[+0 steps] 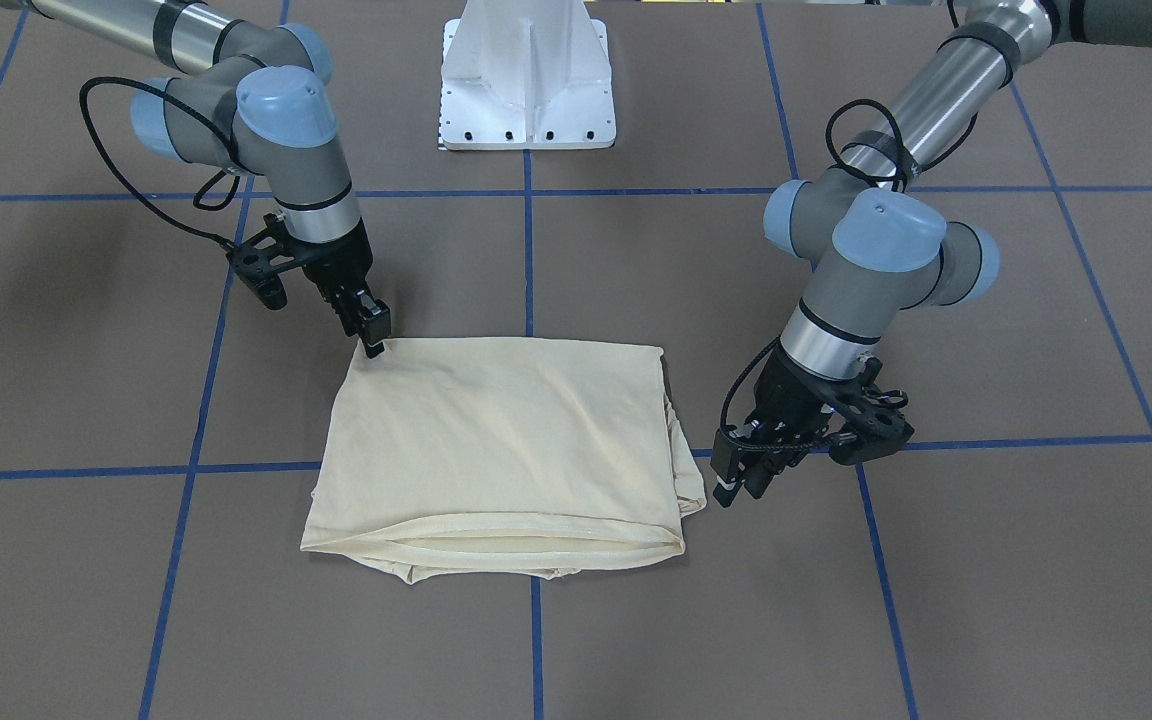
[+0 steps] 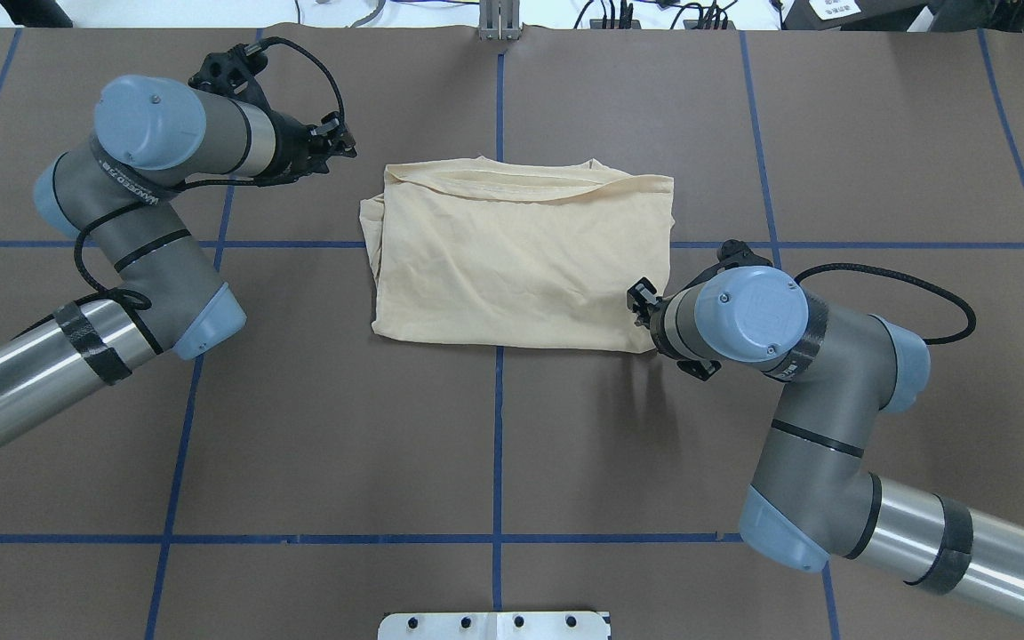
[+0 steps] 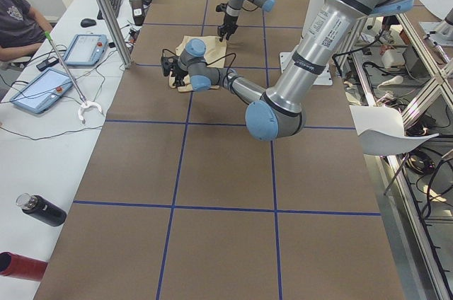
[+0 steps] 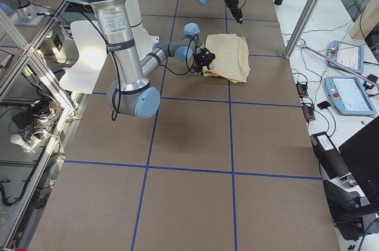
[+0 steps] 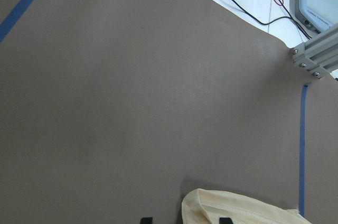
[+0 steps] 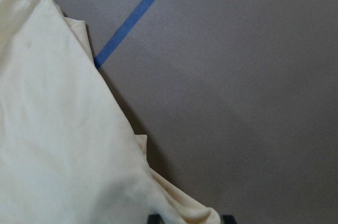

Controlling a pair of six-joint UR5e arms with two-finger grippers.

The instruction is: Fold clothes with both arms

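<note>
Currently you are between folds: the pale cream-yellow thin shirt (image 2: 521, 258) lies as a rough rectangle, print hidden, in the middle of the brown table (image 2: 299, 427) marked with blue tape lines. On the left, the black two-finger left gripper (image 1: 739, 487) hangs just beside the shirt's far corner, jaws apart and holding nothing. Its wrist view shows one fingertip (image 5: 225, 220) over the hem. Across the cloth, the black right gripper (image 1: 373, 340) touches the near corner, jaws likewise apart with the corner between them, seemingly unpinched. These corners are diagonal. I judge that you should bring both grippers to one shared edge, pinch every layer, then lift and carry evenly.
</note>
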